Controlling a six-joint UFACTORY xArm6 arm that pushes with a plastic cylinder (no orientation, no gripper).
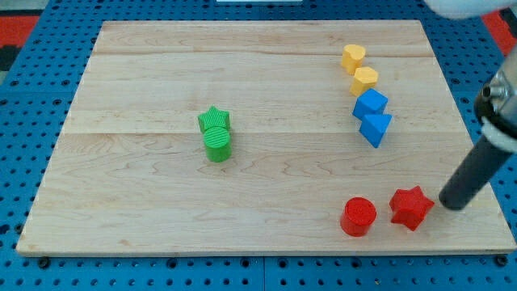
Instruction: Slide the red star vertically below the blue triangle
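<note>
Right now my tip (454,204) sits just right of the red star (411,207), apparently to nudge it left under the blue triangle (376,128); no jaws exist

A lab bench: blue pegboard (48,276) under a wooden board (242,186).

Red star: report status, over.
My tip just right of red star, apart. Star lower right of blue triangle. Red cylinder close on star's left.
</note>
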